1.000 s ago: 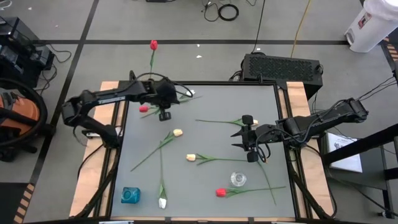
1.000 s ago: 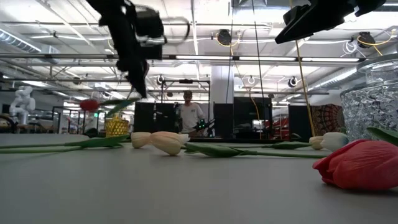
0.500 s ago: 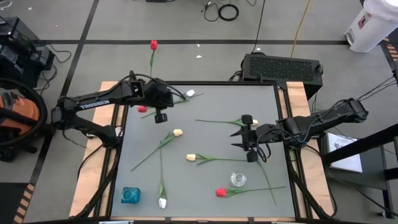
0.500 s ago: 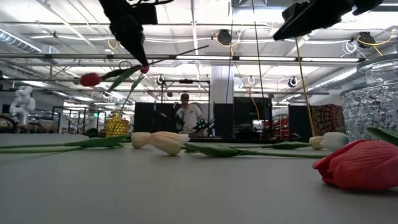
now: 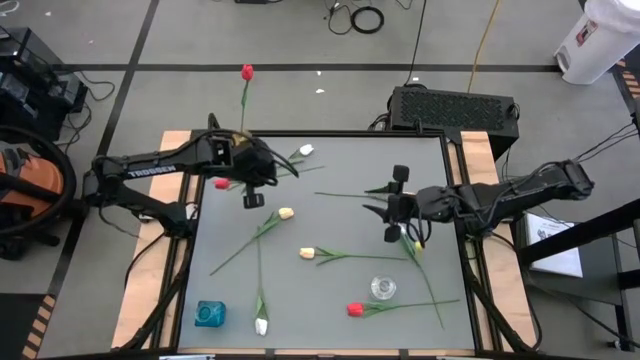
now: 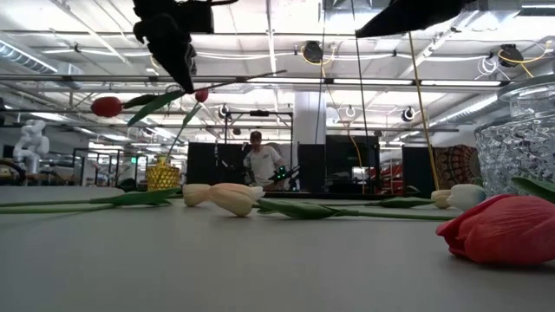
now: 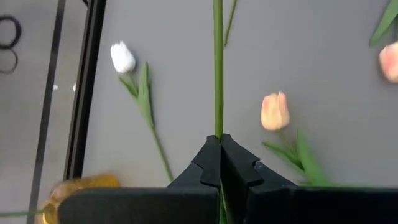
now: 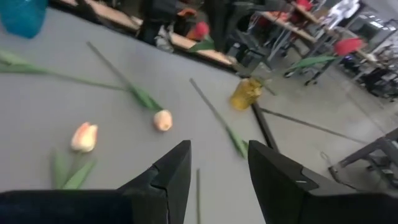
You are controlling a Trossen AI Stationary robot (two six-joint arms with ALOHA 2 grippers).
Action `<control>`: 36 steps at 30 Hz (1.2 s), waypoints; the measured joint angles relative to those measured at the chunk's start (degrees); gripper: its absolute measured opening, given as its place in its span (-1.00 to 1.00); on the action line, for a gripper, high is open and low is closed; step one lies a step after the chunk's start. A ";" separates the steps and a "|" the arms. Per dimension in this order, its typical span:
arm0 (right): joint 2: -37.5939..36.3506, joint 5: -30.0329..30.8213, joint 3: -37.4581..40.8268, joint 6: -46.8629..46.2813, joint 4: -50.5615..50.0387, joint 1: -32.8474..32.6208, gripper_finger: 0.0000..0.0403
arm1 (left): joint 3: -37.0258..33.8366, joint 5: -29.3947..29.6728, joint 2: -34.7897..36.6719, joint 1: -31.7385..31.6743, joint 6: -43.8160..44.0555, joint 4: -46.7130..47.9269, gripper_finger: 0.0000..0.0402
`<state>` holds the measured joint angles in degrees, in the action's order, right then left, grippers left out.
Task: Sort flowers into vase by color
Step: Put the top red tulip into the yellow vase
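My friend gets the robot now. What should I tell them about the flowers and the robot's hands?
Left gripper: shut on the red tulip's thin green stem, lifted above the table's far left, red head in the air.
Right gripper: open, empty, hovering over the table's right side.
On the grey table: white, cream and red tulips lying loose. Another red tulip stands in the yellow vase at the far edge.
Clear glass vase and blue vase: no flowers seen in them.
Left: sort nearly everything.

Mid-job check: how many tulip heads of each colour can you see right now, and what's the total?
Red tulips: 3
White tulips: 2
Cream tulips: 2
Total: 7 clear heads; further stems run under the right gripper, their heads unclear.
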<state>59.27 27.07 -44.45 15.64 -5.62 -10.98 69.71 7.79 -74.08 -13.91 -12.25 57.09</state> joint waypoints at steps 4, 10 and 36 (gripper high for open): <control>0.01 -0.18 -0.39 1.52 1.38 1.66 -0.25 | 0.00 -0.02 0.00 1.28 -0.03 -3.64 -0.99; 4.24 -0.37 -4.85 2.15 1.07 2.69 -0.25 | 0.00 0.00 -0.02 1.96 -0.07 -9.47 -0.99; 9.29 0.46 -8.16 4.15 4.94 5.39 -0.25 | 0.00 15.13 1.37 1.88 5.59 -33.71 -0.99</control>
<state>68.56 27.53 -52.60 19.79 -0.68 -5.59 69.71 22.92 -72.71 -12.03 -6.66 23.38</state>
